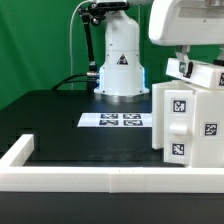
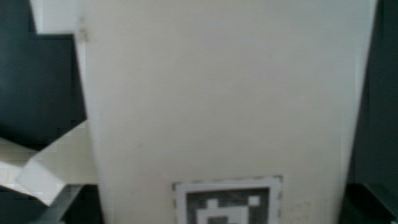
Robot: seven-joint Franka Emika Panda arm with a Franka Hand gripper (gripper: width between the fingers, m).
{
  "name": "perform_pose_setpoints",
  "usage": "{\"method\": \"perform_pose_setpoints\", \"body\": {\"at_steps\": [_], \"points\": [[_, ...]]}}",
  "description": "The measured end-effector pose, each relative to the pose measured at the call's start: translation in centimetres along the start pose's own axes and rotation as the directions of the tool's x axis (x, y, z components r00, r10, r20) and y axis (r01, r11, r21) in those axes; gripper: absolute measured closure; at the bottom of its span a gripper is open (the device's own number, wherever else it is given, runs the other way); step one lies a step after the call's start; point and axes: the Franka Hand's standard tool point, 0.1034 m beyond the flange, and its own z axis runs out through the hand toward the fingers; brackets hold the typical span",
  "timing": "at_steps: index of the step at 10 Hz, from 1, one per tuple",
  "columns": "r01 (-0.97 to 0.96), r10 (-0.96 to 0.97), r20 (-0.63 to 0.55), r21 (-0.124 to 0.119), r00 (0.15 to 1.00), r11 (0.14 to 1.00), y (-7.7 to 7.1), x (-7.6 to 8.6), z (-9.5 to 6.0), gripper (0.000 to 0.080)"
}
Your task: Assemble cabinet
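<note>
Cabinet (image 1: 188, 118) stands upright on black surface (image 1: 70, 115), at exterior view's right, against white rim (image 1: 100, 172). Our tool (image 1: 183, 66) sits atop it, seemingly spread around top panel (grip unconfirmed). We judge seating step; next: turn top panel about the vertical.

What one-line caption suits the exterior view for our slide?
The gripper reaches down onto the white tagged cabinet standing on a black table.
</note>
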Motion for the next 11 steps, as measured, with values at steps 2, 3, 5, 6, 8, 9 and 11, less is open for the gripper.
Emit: {"method": "perform_pose_setpoints", "body": {"at_steps": [2, 3, 5, 6, 8, 9, 11], "points": [[-0.126, 0.126, 0.0, 0.0, 0.992, 0.992, -0.05, 0.01, -0.01, 0.0243], [-0.237, 0.237, 0.0, 0.005, 0.972, 0.972, -0.13, 0.04, -0.01, 0.0243], [-0.438, 0.438, -0.002, 0.026, 0.899, 0.899, 0.05, 0.14, 0.04, 0.0243], [-0.52, 0.52, -0.002, 0.027, 0.854, 0.854, -0.03, 0.21, 0.01, 0.0243], [-0.67, 0.671, -0.009, 0.036, 0.742, 0.741, -0.15, 0.42, 0.03, 0.0243], [-0.795, 0.796, 0.005, 0.045, 0.605, 0.605, -0.47, 0.47, 0.02, 0.0243], [-0.9, 0.901, 0.011, 0.053, 0.435, 0.433, -0.68, 0.64, -0.02, 0.0243]]}}
